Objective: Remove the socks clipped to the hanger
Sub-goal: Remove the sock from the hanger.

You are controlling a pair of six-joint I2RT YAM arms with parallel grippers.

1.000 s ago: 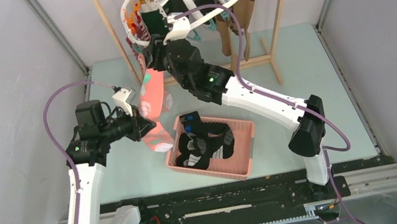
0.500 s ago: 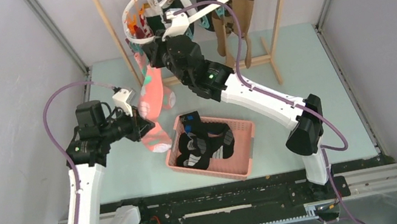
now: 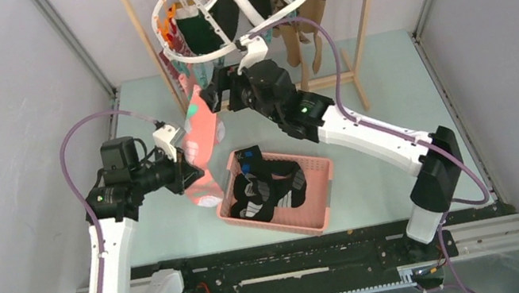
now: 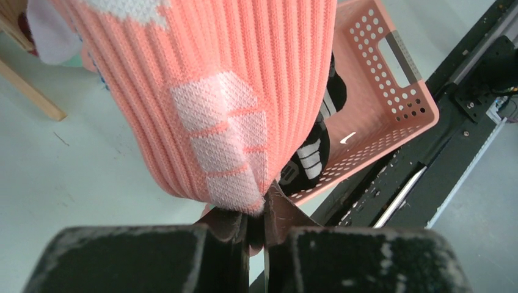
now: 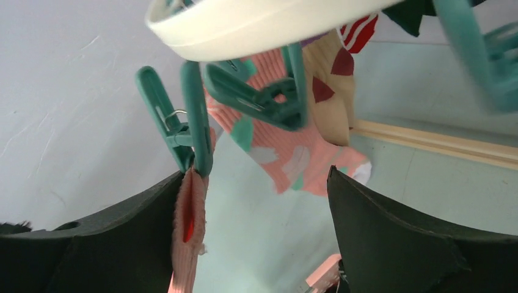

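Observation:
The white oval hanger (image 3: 185,51) hangs at the top with teal and orange clothespins and several socks on it. A pink sock (image 3: 200,121) hangs from its left side. My left gripper (image 3: 193,178) is shut on the toe end of that sock (image 4: 226,91), pinched between its fingertips (image 4: 278,210). My right gripper (image 3: 218,93) is open just under the ring (image 5: 244,24). A teal clothespin (image 5: 189,122) clamps the pink sock's cuff (image 5: 186,226), which hangs beside the right gripper's (image 5: 256,183) left finger.
A pink basket (image 3: 321,184) with black socks stands between the arms, also in the left wrist view (image 4: 391,91). Another pink patterned sock (image 5: 287,152) and a tan sock (image 5: 333,91) hang nearby. The wooden rack frame (image 3: 140,34) stands behind, its base bar (image 5: 440,143) low.
The right arm has pulled back and down from the ring, and its elbow swung right. The hanger has swung left. The left gripper shifted slightly down with the sock's toe.

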